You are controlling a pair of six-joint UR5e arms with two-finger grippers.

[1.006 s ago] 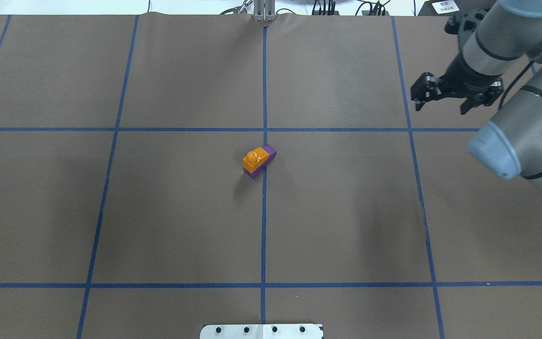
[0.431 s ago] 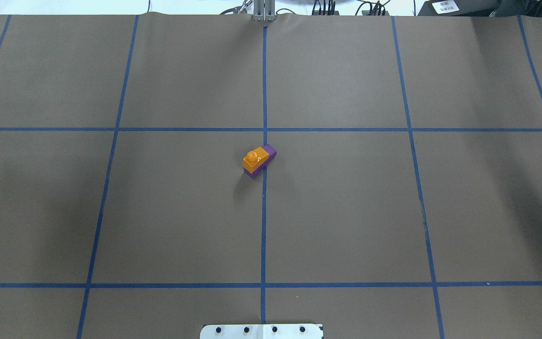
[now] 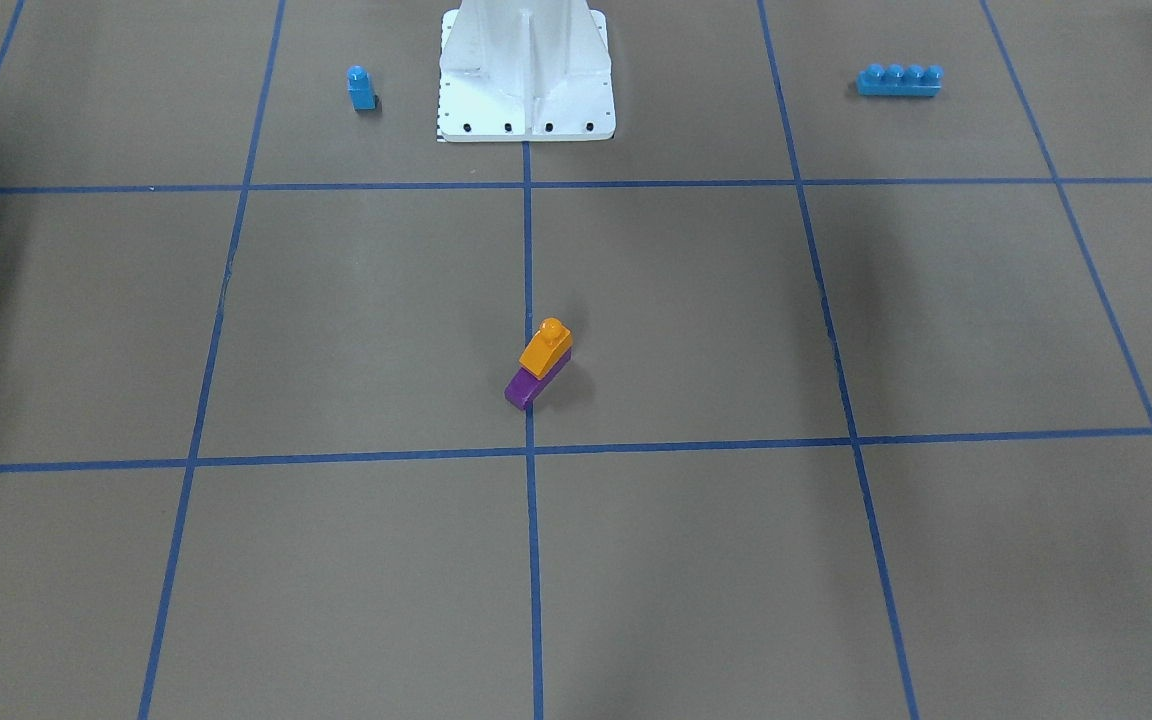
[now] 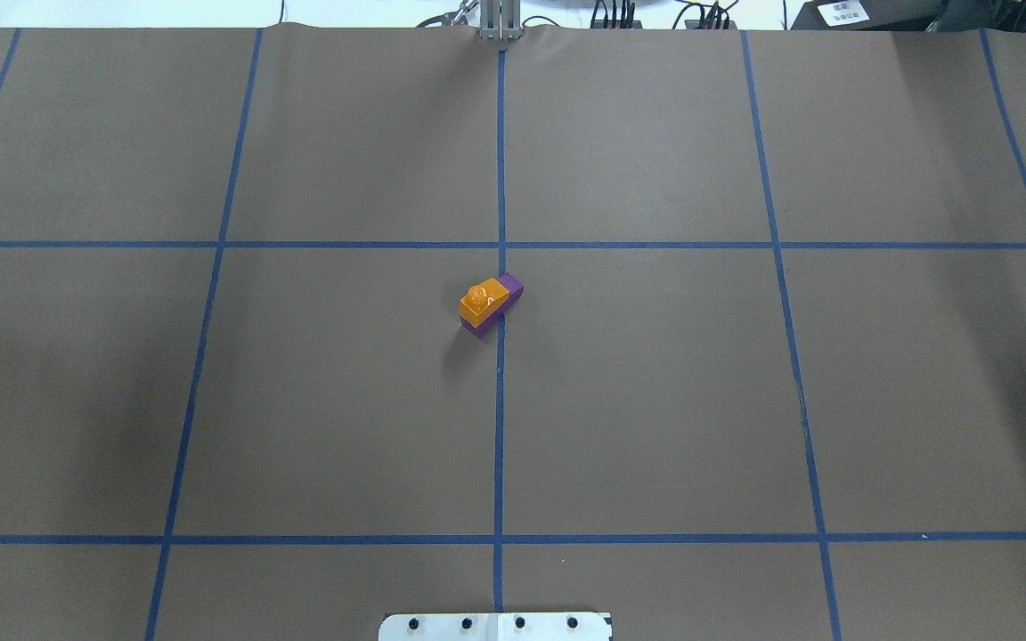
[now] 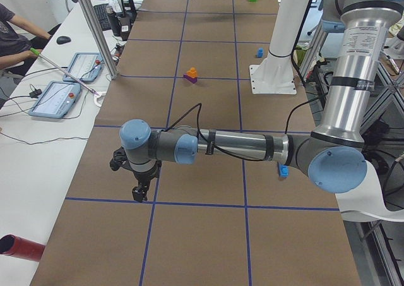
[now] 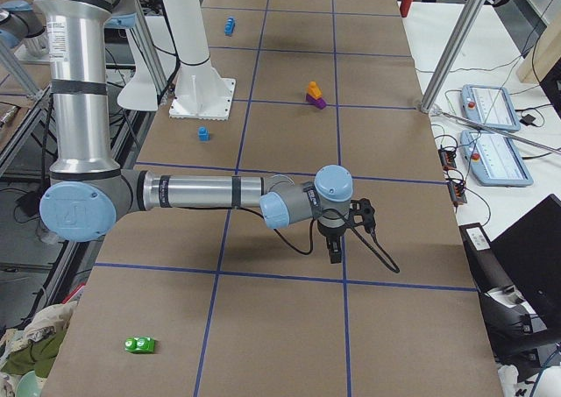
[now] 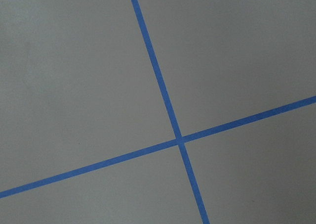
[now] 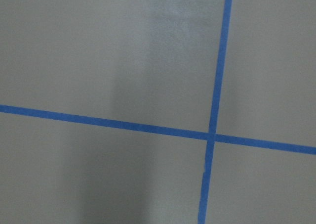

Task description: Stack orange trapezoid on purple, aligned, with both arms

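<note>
"Since the orange trapezoid point(image 4: 480, 298) already sits on the purple point(image 4: 513, 287) near the table's middle, which step would you say is in hand?"

"The closing one, I'd judge. The stack is made and nothing touches it. The orange block covers the purple's end nearer the robot's edge, long sides seemingly flush, and the purple's low end sticks out toward the operators' edge."

"And the arms?"

"Both are well apart from it. The left gripper point(image 5: 137, 188) hangs well above the table toward the left end, near the operators' edge. The right gripper point(image 6: 334, 244) does likewise toward the right end. Only the side views catch them, so I cannot tell whether the jaws stand apart or together. Each wrist camera shows just paper and a tape crossing."

"So what does the next move call for?"

"Little, I think: a check that the stud is seated, then parking the arms without sweeping across the middle."

"What of the surface?"

"Brown paper point(image 4: 655, 401), marked into squares by blue tape lines point(image 4: 500, 445). A small blue block point(image 3: 361, 88) and a long blue brick point(image 3: 899, 80) lie by the robot's edge, either side of the white base point(image 3: 526, 60). A green block point(image 6: 140, 344) lies toward the right end. Beyond the operators' edge stands a white bench point(image 5: 38, 141) with tablets point(image 6: 495, 108) and cables, and a person point(image 5: 16, 30) sits there"
</note>
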